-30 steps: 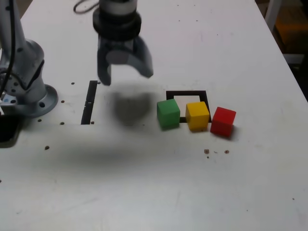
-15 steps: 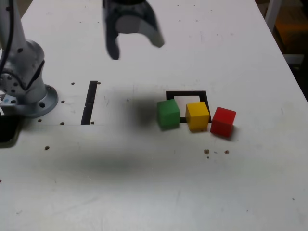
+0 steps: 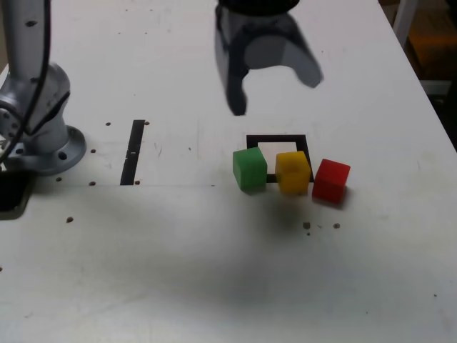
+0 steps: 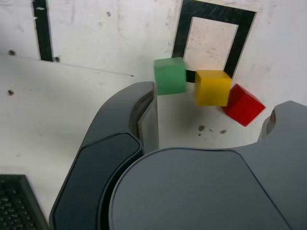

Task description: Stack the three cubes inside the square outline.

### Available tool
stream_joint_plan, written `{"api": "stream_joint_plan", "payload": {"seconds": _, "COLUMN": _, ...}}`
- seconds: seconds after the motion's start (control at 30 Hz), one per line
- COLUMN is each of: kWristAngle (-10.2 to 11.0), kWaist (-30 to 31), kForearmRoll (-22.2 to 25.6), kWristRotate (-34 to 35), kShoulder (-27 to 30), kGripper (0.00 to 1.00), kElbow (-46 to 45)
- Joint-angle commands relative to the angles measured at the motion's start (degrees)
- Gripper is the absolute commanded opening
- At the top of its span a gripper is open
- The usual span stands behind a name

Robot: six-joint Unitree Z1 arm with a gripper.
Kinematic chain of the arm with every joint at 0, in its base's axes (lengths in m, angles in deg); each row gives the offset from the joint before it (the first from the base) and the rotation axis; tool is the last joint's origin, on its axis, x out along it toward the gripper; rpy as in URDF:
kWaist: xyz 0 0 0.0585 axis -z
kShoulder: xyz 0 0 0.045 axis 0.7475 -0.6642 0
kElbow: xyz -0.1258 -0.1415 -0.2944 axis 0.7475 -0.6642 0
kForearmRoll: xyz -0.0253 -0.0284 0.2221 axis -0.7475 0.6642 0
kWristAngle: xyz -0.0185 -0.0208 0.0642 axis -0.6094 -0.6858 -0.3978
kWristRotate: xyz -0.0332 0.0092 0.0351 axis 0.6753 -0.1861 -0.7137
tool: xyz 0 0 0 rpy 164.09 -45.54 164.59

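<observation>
My jaws hang spread wide apart above the table, gripping nothing, up over the far side of the square outline as the exterior view shows it. In my wrist view the two dark fingers frame the scene, with the cubes showing in the gap between them.

The three cubes sit on the table in a row that runs across the exterior view, sloping slightly toward the camera at its right end. The green cube is at that view's left end, the yellow cube in the middle, the red cube at the right end. Green and yellow stand near each other with a small gap; yellow and red are just beside each other, and I cannot tell whether they touch. The red cube is turned a little, one corner toward the camera, while green and yellow sit fairly square to the outline.

The yellow cube overlaps the outline's near black edge; the green cube sits at its near corner on the exterior view's left; the red cube lies outside it. The white centre holds no cube.

A straight black strip lies well apart on the exterior view's left, its long axis running away from the camera, near my arm's base.
</observation>
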Motion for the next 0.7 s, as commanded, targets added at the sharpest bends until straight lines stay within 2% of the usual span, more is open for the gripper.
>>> {"api": "stream_joint_plan", "payload": {"seconds": 0.0, "kWristAngle": -0.29, "kWaist": 1.57, "kForearmRoll": 0.09, "kWristRotate": 1.74, "kShoulder": -1.59, "kGripper": 0.87, "kElbow": 2.84}}
{"api": "stream_joint_plan", "payload": {"seconds": 0.3, "kWristAngle": -1.60, "kWaist": 5.36, "kForearmRoll": 0.19, "kWristRotate": 5.60, "kShoulder": -5.79, "kGripper": 0.87, "kElbow": 9.02}}
{"api": "stream_joint_plan", "payload": {"seconds": 0.57, "kWristAngle": -2.43, "kWaist": 6.89, "kForearmRoll": 0.35, "kWristRotate": 4.92, "kShoulder": -9.61, "kGripper": 0.87, "kElbow": 12.67}}
{"api": "stream_joint_plan", "payload": {"seconds": 0.67, "kWristAngle": -3.55, "kWaist": 7.33, "kForearmRoll": 0.45, "kWristRotate": 5.15, "kShoulder": -11.06, "kGripper": 0.87, "kElbow": 13.18}}
